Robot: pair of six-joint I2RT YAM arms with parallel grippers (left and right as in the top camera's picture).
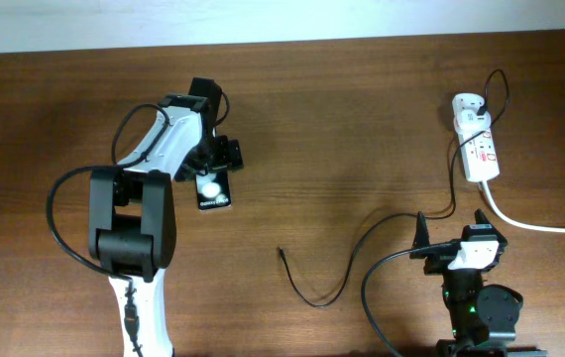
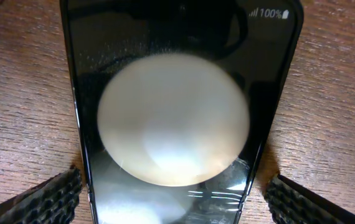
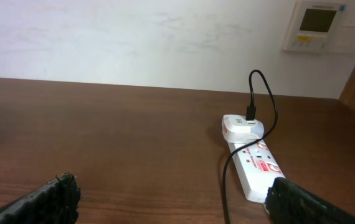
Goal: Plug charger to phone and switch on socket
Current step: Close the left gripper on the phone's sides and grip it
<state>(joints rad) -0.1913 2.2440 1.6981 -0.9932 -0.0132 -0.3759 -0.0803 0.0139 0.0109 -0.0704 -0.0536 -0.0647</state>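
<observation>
**A:** Early days for you. The phone [image 1: 213,190] lies flat and screen-up on the left side of the table [image 1: 362,119], with your left gripper [image 2: 174,199] right over it.

**B:** Has it got hold?

**A:** I wouldn't call it that. In the left wrist view the fingers [image 2: 47,196] stand wide, one on each side of the phone's near end. One pad is just beside the edge, and the other shows a strip of table between it and the phone. You're straddling it, not clamping it.

**B:** And the charger?

**A:** The charger [image 1: 317,303] trails loose across the table. Its connector tip [image 1: 280,251] lies mid-table, well apart from the phone, and nothing is holding it. The other end runs up to the white plug adapter [image 3: 243,127], which is seated at the far end of the socket [image 3: 255,168]. That part looks done.

**B:** Your right side?

**A:** The right gripper [image 3: 171,202] is spread wide and empty. It is held raised by its own base and faces the socket from well back.

**B:** Is the switch on?

**A:** I can't tell; the red marks are too small to read. My judgement is to count it as not yet done. That leaves you nearly everything: pick up the tip, bring it to the phone's port, seat it, then press the socket's switch.
</observation>
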